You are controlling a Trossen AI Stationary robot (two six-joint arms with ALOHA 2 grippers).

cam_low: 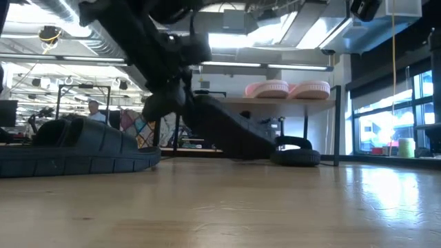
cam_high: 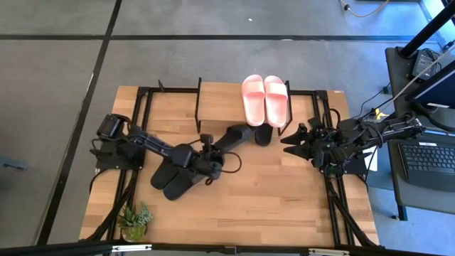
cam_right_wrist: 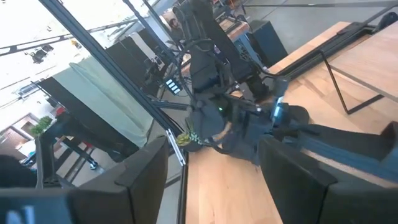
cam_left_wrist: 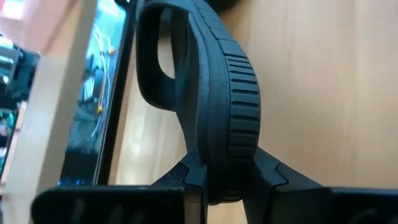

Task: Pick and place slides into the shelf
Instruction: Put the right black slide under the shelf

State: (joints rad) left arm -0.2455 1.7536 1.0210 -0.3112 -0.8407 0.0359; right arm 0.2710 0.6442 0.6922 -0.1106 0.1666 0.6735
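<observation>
My left fingers [cam_high: 215, 158] pinch a matte black slide [cam_high: 234, 136] by its ribbed heel, toe angled toward the shelf [cam_high: 220, 99]. Pink pair [cam_high: 265, 99] sits on the shelf top, another black slide [cam_high: 264, 135] under it. Black pair [cam_high: 175, 179] lies on the counter [cam_high: 284, 199]. My right fingers [cam_high: 290, 140] spread empty beside the shelf

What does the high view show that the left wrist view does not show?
Only the high view shows the pink pair on the shelf, the black pair lying on the table, and the right gripper waiting at the right side. Only the left wrist view shows the two fingers pressed against the ribbed sole edge. Both show the left gripper holding a black slide near the shelf.
</observation>
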